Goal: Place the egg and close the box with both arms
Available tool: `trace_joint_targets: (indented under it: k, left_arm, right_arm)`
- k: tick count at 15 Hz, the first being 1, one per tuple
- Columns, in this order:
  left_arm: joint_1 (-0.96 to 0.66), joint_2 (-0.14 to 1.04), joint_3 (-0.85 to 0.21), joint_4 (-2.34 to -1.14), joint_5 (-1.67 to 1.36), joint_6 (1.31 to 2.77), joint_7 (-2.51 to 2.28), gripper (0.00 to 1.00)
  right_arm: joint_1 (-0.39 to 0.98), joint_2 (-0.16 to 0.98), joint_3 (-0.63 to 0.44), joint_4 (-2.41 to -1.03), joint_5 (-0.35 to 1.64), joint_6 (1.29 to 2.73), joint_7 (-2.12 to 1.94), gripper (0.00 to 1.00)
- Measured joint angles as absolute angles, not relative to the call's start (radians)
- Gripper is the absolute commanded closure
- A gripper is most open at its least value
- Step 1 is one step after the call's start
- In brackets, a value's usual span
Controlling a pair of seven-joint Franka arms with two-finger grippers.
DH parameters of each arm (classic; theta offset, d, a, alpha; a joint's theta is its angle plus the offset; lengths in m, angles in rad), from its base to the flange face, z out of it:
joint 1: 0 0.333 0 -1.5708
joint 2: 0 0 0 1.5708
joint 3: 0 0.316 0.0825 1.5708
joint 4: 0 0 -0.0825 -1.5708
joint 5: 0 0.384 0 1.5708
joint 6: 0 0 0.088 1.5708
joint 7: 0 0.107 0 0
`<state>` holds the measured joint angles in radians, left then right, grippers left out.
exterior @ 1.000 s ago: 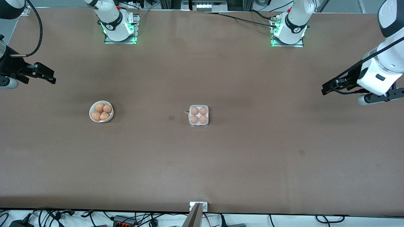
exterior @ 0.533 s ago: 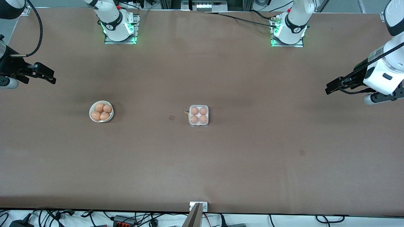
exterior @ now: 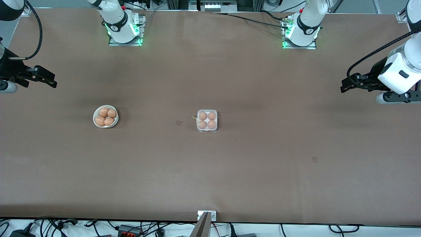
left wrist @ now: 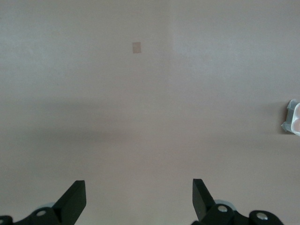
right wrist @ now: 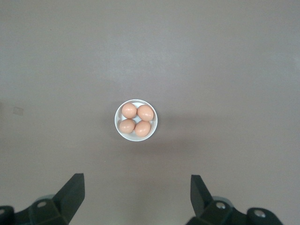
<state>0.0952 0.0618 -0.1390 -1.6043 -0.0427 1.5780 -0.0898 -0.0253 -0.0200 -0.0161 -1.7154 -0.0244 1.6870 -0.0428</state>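
Note:
The box (exterior: 207, 120) sits mid-table, a small clear carton whose cells hold several orange-brown eggs (exterior: 203, 116); its lid looks folded down over them. Only one corner of the box (left wrist: 293, 118) shows in the left wrist view. My left gripper (exterior: 343, 88) hangs open and empty over the left arm's end of the table, well away from the box. Its fingers (left wrist: 139, 197) frame bare tabletop. My right gripper (exterior: 52, 82) hangs open and empty over the right arm's end; in its wrist view the gripper (right wrist: 137, 194) looks down on the bowl.
A round white bowl (exterior: 94, 122) with several more eggs (exterior: 104, 112) stands toward the right arm's end, level with the box; its rim (right wrist: 136, 138) shows in the right wrist view. Small tape marks (exterior: 178, 122) (exterior: 314, 159) lie on the brown table.
The left arm has barely moved, and its gripper has turned slightly. The right gripper has barely shifted. Box, bowl and eggs have not moved.

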Motion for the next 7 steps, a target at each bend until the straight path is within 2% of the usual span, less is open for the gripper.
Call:
trace_joint_targets:
  k: [7]
  left_arm:
    - [0.095,0.064,-0.139,-1.597,-0.042,1.535,-0.069,0.00]
  right_arm:
    - [-0.025,-0.020,-0.014,-1.715,-0.024,1.674,-0.043,0.00]
